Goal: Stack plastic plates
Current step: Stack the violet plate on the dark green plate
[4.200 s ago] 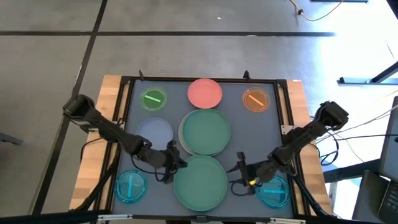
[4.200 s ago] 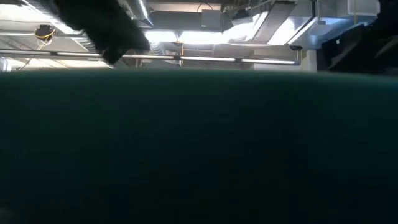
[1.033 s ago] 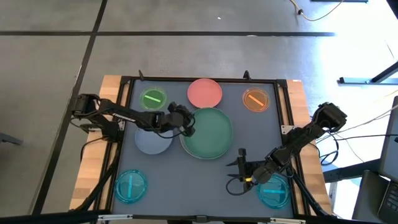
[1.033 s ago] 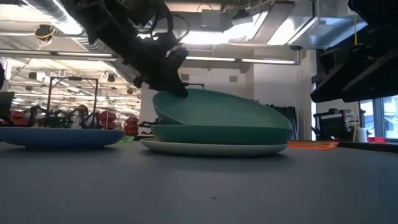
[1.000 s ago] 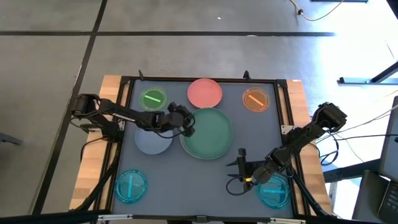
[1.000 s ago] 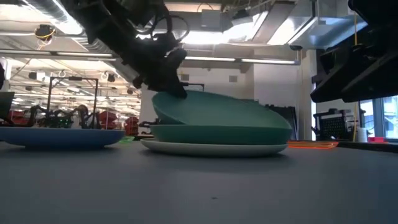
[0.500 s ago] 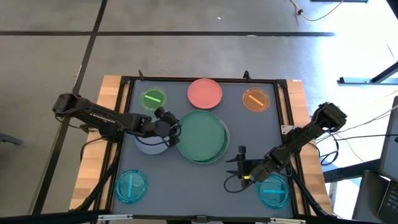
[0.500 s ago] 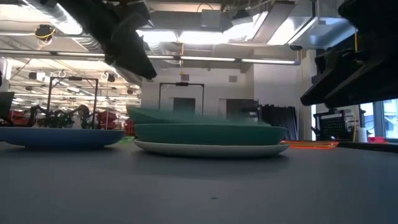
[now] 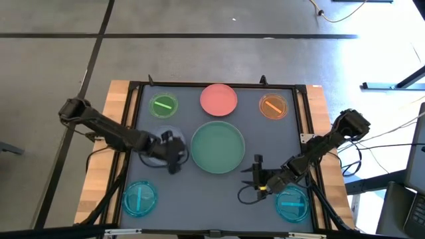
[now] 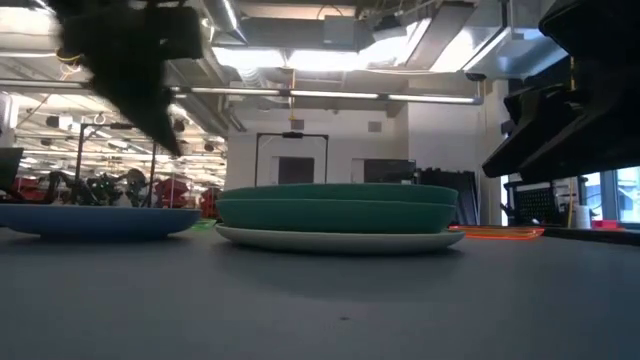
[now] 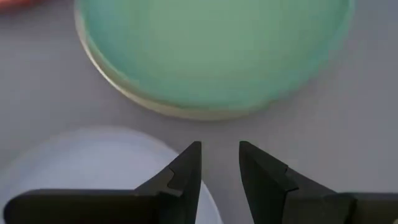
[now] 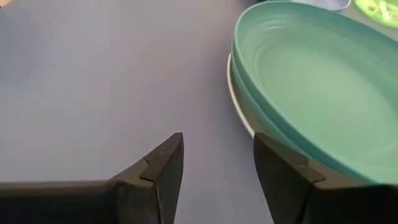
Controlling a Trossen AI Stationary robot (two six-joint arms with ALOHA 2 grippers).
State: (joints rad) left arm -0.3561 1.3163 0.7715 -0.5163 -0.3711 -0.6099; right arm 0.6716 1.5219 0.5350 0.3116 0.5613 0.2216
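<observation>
Near edge: two cyan striped plates (image 9: 139,198) and (image 9: 292,203) lie at the worktop's (image 9: 199,202) front corners, left and right, well apart.
Right end effector (image 9: 255,180): held low beside the right cyan plate, fingers (image 12: 163,167) parted and gripping nothing, pointed toward the green stack.
Left end effector (image 9: 174,159): over the pale blue plate (image 9: 159,145) left of centre, fingers (image 11: 188,171) slightly apart and empty.
Centre: two large green plates (image 9: 218,147) sit nested level on a cream plate (image 10: 340,238), whose rim shows beneath them in the low view; the stack is just beside the pale blue plate.
Far row: a small translucent green plate (image 9: 163,105), a pink plate (image 9: 218,99) and a small orange plate (image 9: 273,106) lie flat along the back edge, left to right, each apart from the others.
</observation>
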